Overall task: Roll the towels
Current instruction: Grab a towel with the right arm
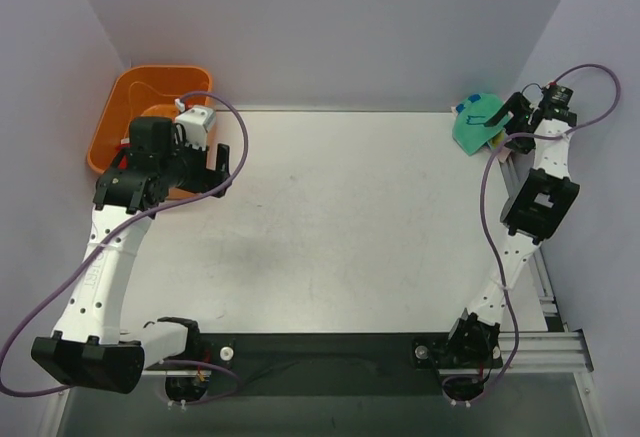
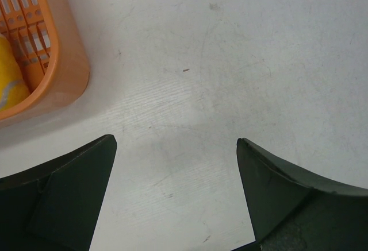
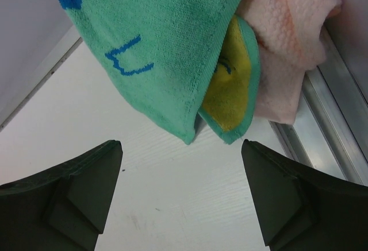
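A green towel (image 3: 155,50) with blue printed marks and a yellow underside lies crumpled at the table's far right corner (image 1: 475,125). Beside it, a pale pink towel (image 3: 287,38) is bunched against the metal rail. My right gripper (image 3: 181,147) is open just short of the green towel's lower corner, with nothing between its fingers; the top view shows the right gripper (image 1: 500,125) at the towel's right edge. My left gripper (image 2: 175,142) hovers open over bare table near the orange basket, also seen as the left gripper (image 1: 222,169) from above.
An orange slotted basket (image 2: 63,61) holding something yellow sits at the back left (image 1: 120,107). A metal rail (image 3: 328,124) runs along the table's right edge. Walls close in the back and both sides.
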Available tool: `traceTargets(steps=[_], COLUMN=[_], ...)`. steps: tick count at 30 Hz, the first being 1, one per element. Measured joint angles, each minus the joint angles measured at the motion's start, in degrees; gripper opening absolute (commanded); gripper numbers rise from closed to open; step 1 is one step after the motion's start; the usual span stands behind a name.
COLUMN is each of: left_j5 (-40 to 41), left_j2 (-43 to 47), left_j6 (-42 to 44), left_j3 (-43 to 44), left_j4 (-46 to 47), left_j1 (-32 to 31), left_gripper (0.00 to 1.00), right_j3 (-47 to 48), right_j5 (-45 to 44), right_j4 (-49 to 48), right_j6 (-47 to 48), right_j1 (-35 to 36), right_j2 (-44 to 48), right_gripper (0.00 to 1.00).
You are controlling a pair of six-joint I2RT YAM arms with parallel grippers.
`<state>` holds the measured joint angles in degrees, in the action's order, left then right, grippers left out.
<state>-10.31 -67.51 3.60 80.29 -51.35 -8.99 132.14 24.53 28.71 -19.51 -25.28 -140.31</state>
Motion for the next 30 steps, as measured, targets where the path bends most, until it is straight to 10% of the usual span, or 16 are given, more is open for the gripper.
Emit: traceTargets(steps=[15,24,30], left_j5=[1.4,2.2,2.2], left_j2=[-1.1,-2.5,-3.4], left_j6=[0.0,0.0,0.1], left_j3=[-0.5,-0.4,1.8], left_j4=[0.6,0.6,0.6], left_j1=[-0.1,-0.1,-0.1], left_gripper=[0.97,0.97,0.97], right_j3=[2.5,3.5,-4.2], right_j5=[1.2,1.2,2.0], right_j4=[-15.5,-18.0,-18.9], right_j6=[-5.2,-7.1,-9.6], right_j1=[1.9,3.4,3.4], right_j2=[-8.6,-11.0,-4.0], right_gripper=[0.79,0.03,0.0])
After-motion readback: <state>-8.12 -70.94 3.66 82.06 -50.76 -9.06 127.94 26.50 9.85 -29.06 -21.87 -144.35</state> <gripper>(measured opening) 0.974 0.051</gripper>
